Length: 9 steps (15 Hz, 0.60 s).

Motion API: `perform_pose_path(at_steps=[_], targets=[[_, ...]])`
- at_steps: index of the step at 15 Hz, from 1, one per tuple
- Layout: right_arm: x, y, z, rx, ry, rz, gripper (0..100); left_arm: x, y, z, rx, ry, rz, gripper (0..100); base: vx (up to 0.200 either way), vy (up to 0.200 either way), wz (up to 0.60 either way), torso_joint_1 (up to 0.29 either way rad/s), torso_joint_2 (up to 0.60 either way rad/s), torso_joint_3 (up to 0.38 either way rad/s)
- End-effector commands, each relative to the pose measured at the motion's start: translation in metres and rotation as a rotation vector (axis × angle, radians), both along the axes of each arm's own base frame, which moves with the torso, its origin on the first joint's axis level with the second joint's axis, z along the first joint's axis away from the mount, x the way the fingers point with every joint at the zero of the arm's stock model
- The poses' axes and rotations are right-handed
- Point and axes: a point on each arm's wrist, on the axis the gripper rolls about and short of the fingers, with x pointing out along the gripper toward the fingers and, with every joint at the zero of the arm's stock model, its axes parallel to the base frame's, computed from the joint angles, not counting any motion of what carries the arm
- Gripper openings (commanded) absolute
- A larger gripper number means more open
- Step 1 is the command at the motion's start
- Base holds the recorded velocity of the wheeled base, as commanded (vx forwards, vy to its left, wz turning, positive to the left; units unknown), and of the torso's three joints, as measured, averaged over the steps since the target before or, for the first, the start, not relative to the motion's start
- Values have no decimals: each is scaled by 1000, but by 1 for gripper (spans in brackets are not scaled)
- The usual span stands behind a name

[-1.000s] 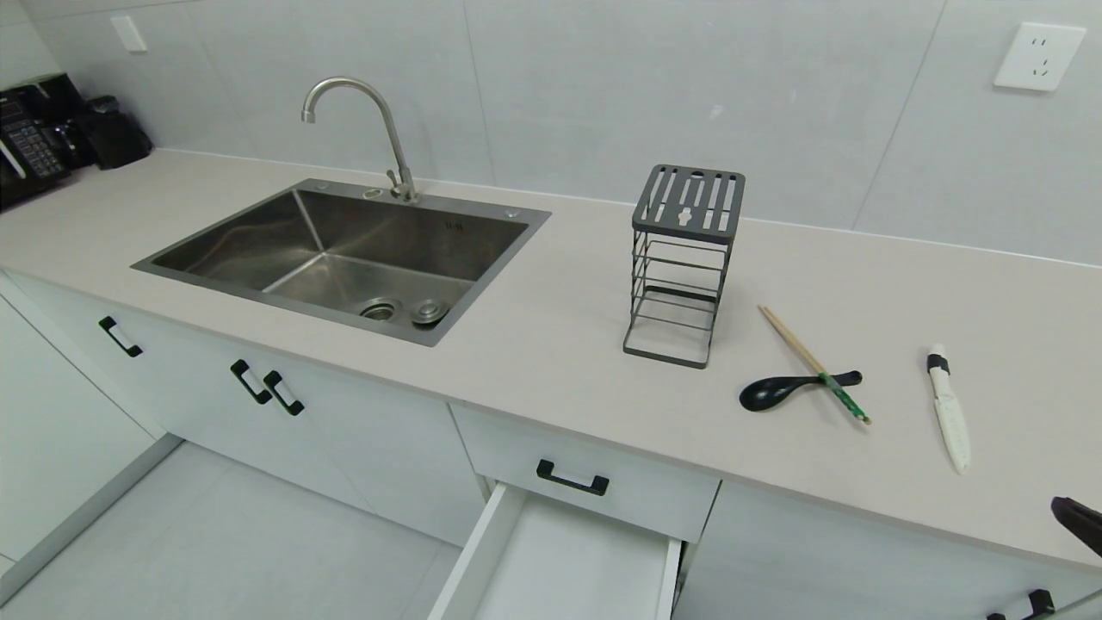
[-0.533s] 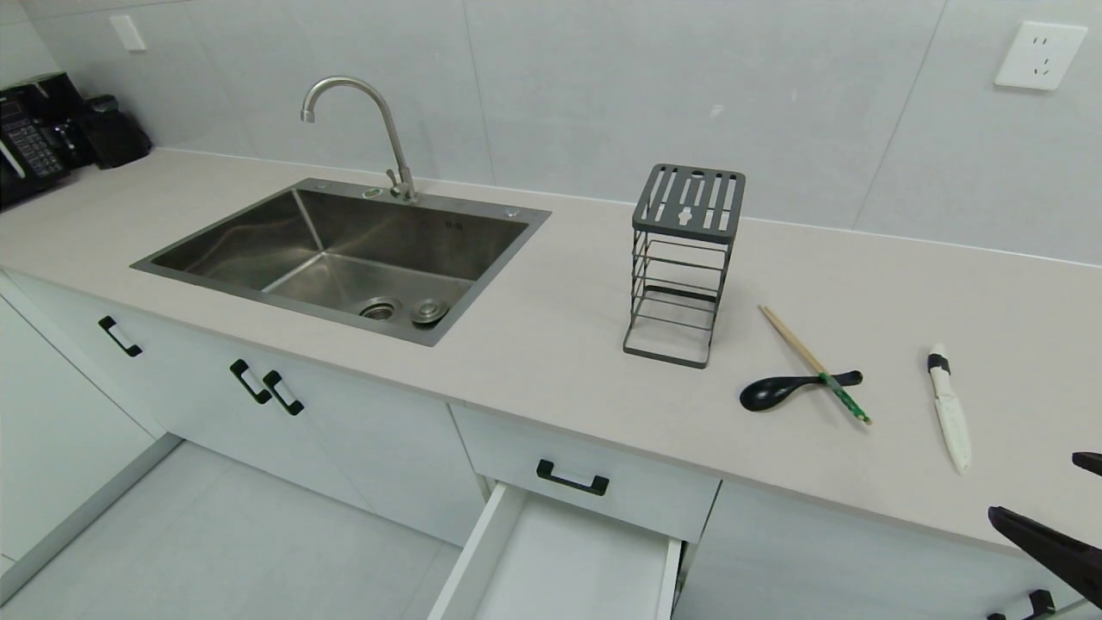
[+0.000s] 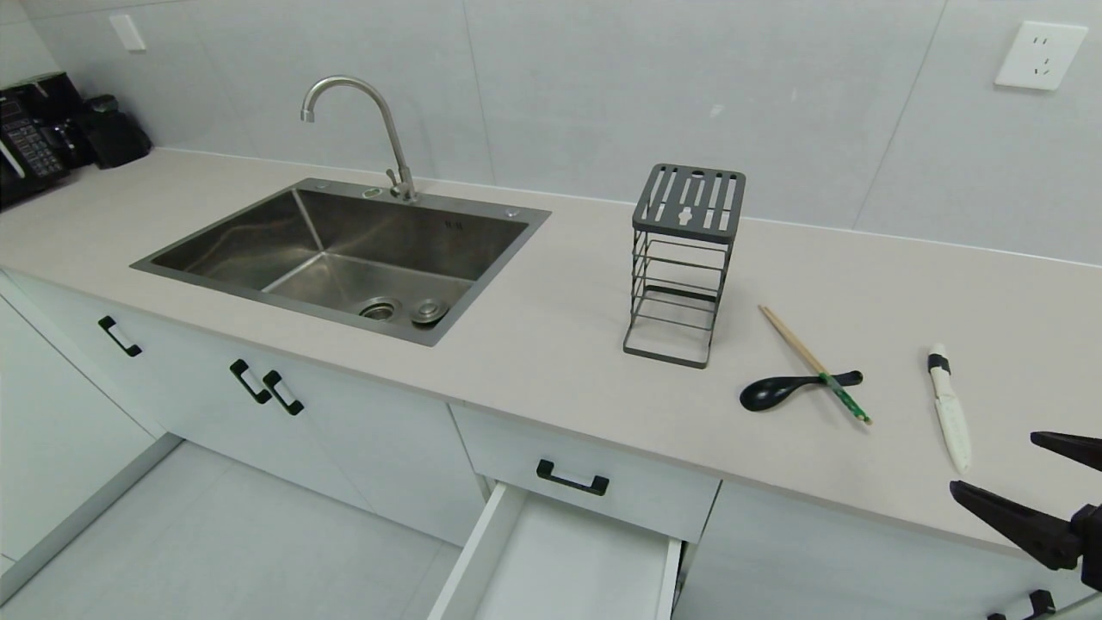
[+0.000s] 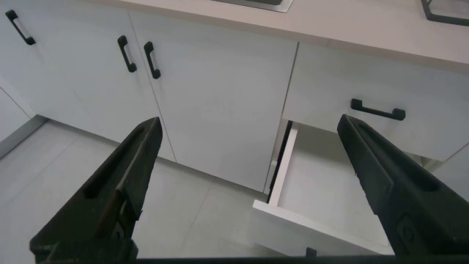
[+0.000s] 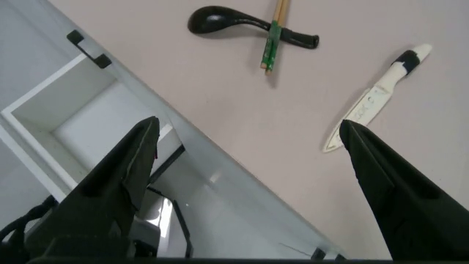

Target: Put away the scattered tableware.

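A black spoon [image 3: 779, 389] lies on the counter right of the dark wire rack [image 3: 684, 263], with a pair of chopsticks [image 3: 814, 363] resting across its handle. Farther right lies a white knife [image 3: 948, 409]. My right gripper [image 3: 992, 462] hovers open over the counter's front edge, just in front of the knife's tip. The right wrist view shows the spoon [image 5: 220, 20], chopsticks [image 5: 271, 40] and knife [image 5: 374, 103] beyond the open right gripper [image 5: 248, 128]. My left gripper [image 4: 249, 123] hangs open in front of the cabinets, facing the open drawer [image 4: 322, 183].
An open white drawer [image 3: 568, 560] juts out below the counter, under a shut drawer with a black handle [image 3: 572, 479]. A steel sink [image 3: 275, 301] with a faucet [image 3: 389, 138] fills the counter's left part. Dark appliances [image 3: 52, 129] stand far left.
My right gripper has come up and leftward from the lower right corner of the head view, nearer the knife, both fingers now showing. The tableware has not moved.
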Motion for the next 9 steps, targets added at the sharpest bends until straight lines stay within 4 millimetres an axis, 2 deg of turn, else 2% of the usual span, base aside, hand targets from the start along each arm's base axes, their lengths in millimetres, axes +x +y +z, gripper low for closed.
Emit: perform_pose_path(at_steps=[1, 6, 9], targets=[[16, 1, -12, -5, 46, 2, 100, 0, 0, 0, 0, 1, 0, 100, 0, 0, 0, 0, 0, 0], [41, 2, -22, -18, 34, 9, 100, 0, 0, 0, 0, 1, 0, 100, 0, 0, 0, 0, 0, 0], [50, 2, -27, -22, 43, 9, 100, 0, 0, 0, 0, 1, 0, 100, 0, 0, 0, 0, 0, 0]])
